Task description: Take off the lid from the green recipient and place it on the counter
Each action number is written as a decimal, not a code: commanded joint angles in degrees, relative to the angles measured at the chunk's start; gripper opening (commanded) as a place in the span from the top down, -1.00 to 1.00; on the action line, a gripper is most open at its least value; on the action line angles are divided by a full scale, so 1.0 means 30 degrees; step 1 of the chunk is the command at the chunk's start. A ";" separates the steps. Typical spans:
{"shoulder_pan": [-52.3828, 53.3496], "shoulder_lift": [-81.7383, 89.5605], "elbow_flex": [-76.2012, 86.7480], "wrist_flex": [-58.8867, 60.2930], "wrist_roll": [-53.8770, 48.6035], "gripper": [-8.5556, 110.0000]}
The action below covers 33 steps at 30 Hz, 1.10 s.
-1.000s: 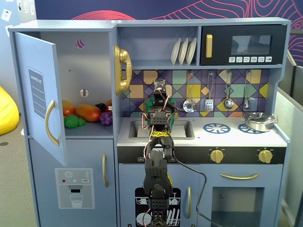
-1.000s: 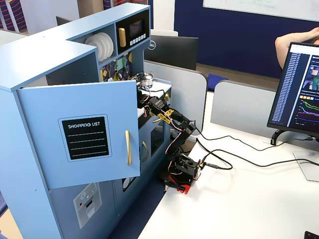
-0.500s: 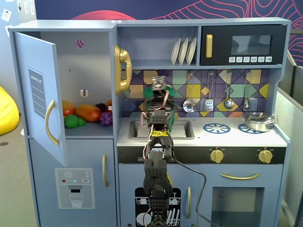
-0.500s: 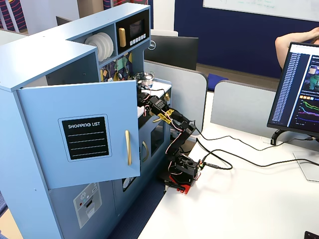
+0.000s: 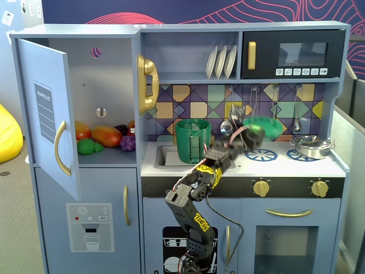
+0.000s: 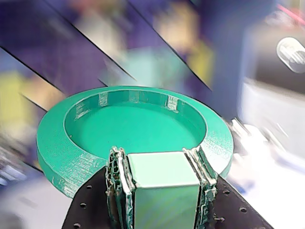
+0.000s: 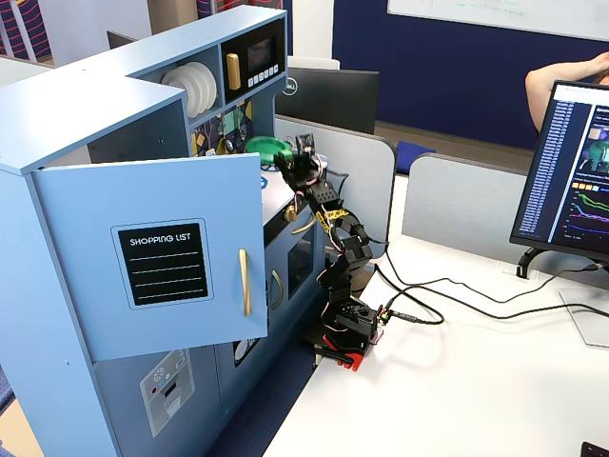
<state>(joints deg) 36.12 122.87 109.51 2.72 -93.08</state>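
Observation:
The green recipient [image 5: 193, 140] stands open-topped at the sink [image 5: 166, 155] of the white counter [image 5: 285, 166]. My gripper [image 5: 250, 128] holds the lid [image 5: 266, 127] in the air to the right of the recipient, above the left blue burner ring [image 5: 261, 154]. In the wrist view the lid [image 6: 128, 129] fills the middle. Its light-green knob [image 6: 164, 174] is clamped between my gripper's [image 6: 162, 160] two fingers. In the side fixed view the lid [image 7: 264, 146] shows just past the open door, with the gripper [image 7: 288, 158] beside it.
A silver metal pot [image 5: 311, 146] sits on the right burner. Utensils [image 5: 275, 108] hang on the tiled back wall behind the lid. The cupboard door [image 5: 50, 114] stands open at the left, with toy fruit [image 5: 102, 137] on its shelf.
The arm has swung from over the sink to the right, carrying the lid off the green recipient. The recipient, hidden behind the arm before, now shows with its top open.

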 commanded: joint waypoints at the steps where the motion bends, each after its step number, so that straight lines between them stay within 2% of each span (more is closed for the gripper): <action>1: 0.0205 -0.0146 0.2373 -0.3516 -0.0410 0.86; 5: -0.0498 -0.1055 0.3926 -0.5537 -0.0850 0.86; 18: -0.1875 -0.1172 0.5918 -0.5625 -0.2285 0.86; 29: -0.1611 -0.1055 0.6064 -0.5361 -0.1934 0.85; 33: -0.1523 -0.0732 0.6152 -0.5771 -0.0352 0.50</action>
<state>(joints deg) 31.11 117.86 128.32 -12.04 -97.21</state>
